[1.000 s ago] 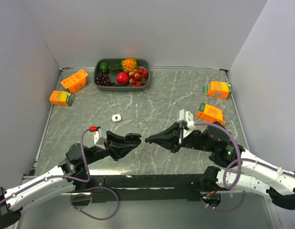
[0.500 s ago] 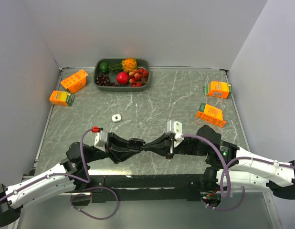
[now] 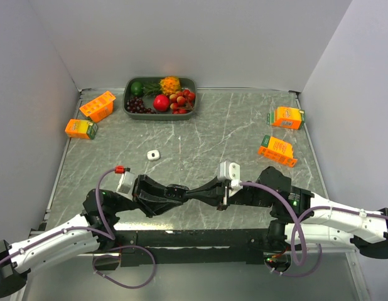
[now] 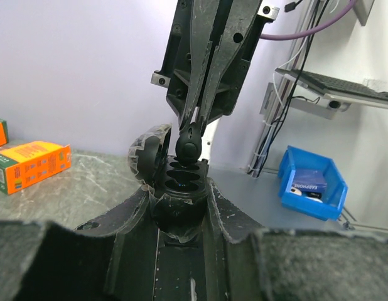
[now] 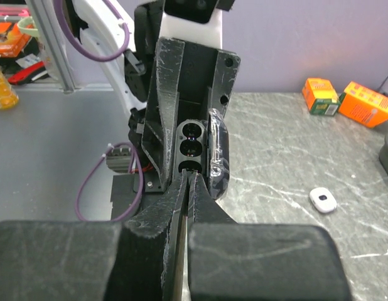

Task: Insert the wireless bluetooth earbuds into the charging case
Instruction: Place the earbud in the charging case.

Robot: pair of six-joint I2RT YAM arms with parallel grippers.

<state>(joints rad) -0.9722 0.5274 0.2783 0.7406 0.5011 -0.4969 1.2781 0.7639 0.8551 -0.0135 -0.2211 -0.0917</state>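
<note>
My left gripper (image 3: 172,193) is shut on the open black charging case (image 4: 178,188), its lid (image 4: 147,153) swung to the left. My right gripper (image 3: 193,193) is shut on a glossy black earbud (image 4: 189,143) and holds it at the mouth of the case, touching its nearest socket. In the right wrist view my right gripper (image 5: 188,179) has its tips pressed together at the lowest of the case's three sockets (image 5: 193,147); the bud is hidden there. A small white object (image 3: 153,155) lies on the table beyond the left arm and also shows in the right wrist view (image 5: 323,199).
A dark tray (image 3: 127,94) of fruit stands at the back. Two orange cartons (image 3: 98,105) (image 3: 81,128) lie at the far left, two more (image 3: 286,117) (image 3: 277,149) at the right. A blue bin (image 4: 310,182) sits off the table.
My right gripper has moved left with the bud until it meets the case in my left gripper. The left arm has shifted slightly. The white object has not moved.
</note>
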